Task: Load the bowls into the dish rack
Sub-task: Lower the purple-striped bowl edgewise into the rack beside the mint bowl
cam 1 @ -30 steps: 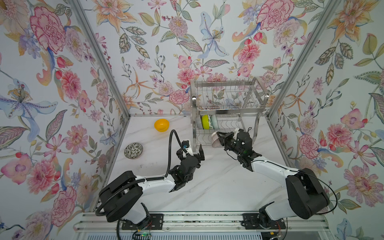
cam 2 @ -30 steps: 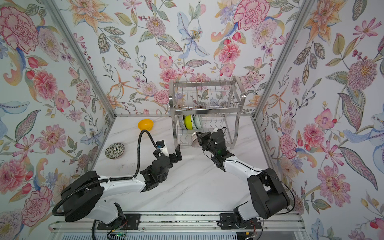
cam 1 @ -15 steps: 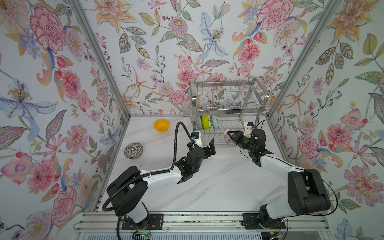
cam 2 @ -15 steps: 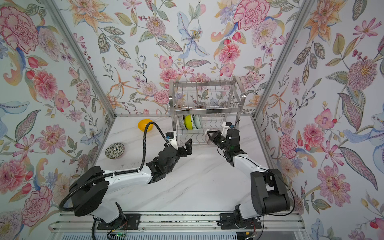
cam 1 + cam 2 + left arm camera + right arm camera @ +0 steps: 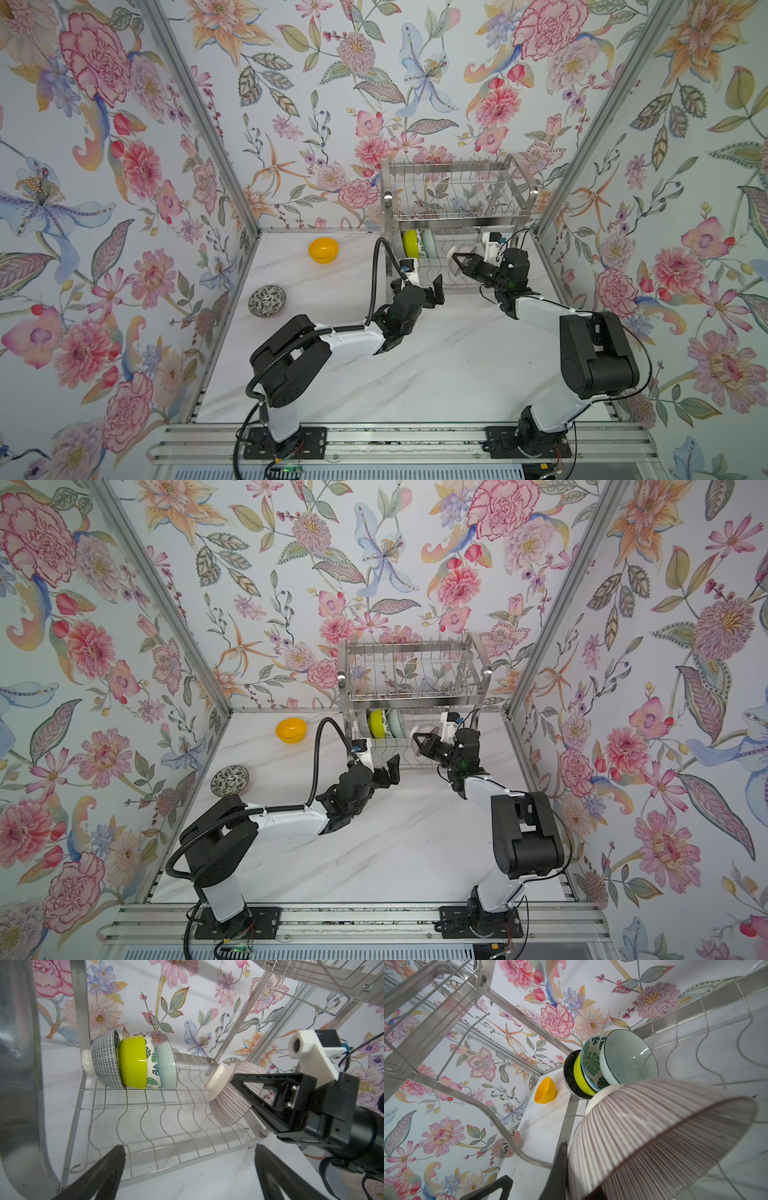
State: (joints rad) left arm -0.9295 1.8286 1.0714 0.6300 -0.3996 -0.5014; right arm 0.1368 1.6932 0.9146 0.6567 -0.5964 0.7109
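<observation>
Right tool (image 5: pixel 455 256): clamped on the rim of the pinkish ribbed bowl (image 5: pixel 226 1109); arm stretched from the near right corner of the counter (image 5: pixel 415 374), wrist turned left into the lower tier of the dish rack (image 5: pixel 457 199); bowl on edge, foot toward the nested row; contact with the wires cannot be told.
Left tool (image 5: pixel 417 286): jaws wide apart, empty; arm low across the counter, wrist raised, facing the rack's front left leg.
Lower tier, left end: speckled bowl (image 5: pixel 104 1064), lime-green bowl (image 5: pixel 133 1064), leaf-print bowl (image 5: pixel 151 1068), pale green bowl (image 5: pixel 166 1068), nested on edge.
Counter: orange-yellow bowl (image 5: pixel 323 250) near the far edge; dark patterned bowl (image 5: pixel 267 301) at the left edge.
</observation>
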